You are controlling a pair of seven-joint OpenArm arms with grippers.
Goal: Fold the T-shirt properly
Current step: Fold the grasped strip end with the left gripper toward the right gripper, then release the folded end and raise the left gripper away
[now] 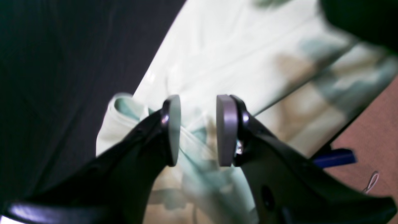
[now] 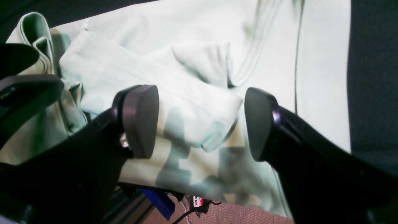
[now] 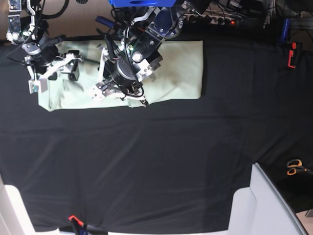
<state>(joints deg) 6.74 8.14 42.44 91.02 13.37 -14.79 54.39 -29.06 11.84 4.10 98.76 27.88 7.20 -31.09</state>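
Observation:
The pale mint T-shirt (image 3: 181,68) lies spread along the far edge of the black table cloth (image 3: 156,161). My left gripper (image 1: 199,130) hangs low over a bunched fold of the T-shirt (image 1: 217,56), its pads apart and the fabric loose beneath the gap. In the base view the left gripper (image 3: 129,95) is near the shirt's front hem. My right gripper (image 2: 199,123) stands wide open above a folded-over sleeve of the T-shirt (image 2: 174,93), gripping nothing. Seen from the base, the right gripper (image 3: 72,68) is over the shirt's left end.
Orange-handled scissors (image 3: 295,166) lie at the right edge and a red item (image 3: 292,55) sits at the far right. A white object (image 3: 266,205) overlaps the front right corner. Cables and a blue clamp (image 1: 334,157) lie beyond the far table edge.

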